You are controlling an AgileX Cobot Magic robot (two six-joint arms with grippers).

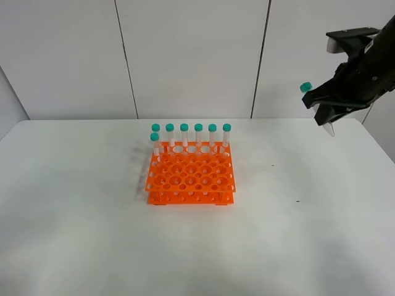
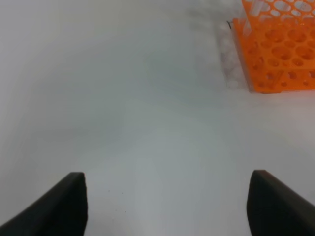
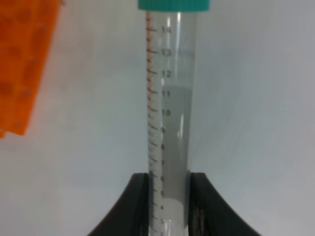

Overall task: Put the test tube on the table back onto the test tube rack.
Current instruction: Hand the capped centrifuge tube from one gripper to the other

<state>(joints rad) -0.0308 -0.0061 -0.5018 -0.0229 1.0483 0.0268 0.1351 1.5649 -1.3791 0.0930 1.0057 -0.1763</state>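
My right gripper [image 1: 325, 111] is raised high above the far right of the white table [image 1: 92, 234], shut on a clear test tube with a teal cap [image 1: 305, 87]; its pointed tip [image 1: 330, 129] sticks out below. In the right wrist view the test tube [image 3: 170, 113] stands between the black fingers [image 3: 133, 206], graduation marks showing. The orange test tube rack [image 1: 190, 176] sits mid-table to the left of this gripper, with several teal-capped tubes [image 1: 198, 134] along its back row. My left gripper [image 2: 165, 206] is open and empty over bare table, the rack's corner [image 2: 275, 49] ahead of it.
White wall panels [image 1: 191, 55] rise behind the table's far edge. Bare tabletop surrounds the rack on all sides. The left arm is out of the exterior view.
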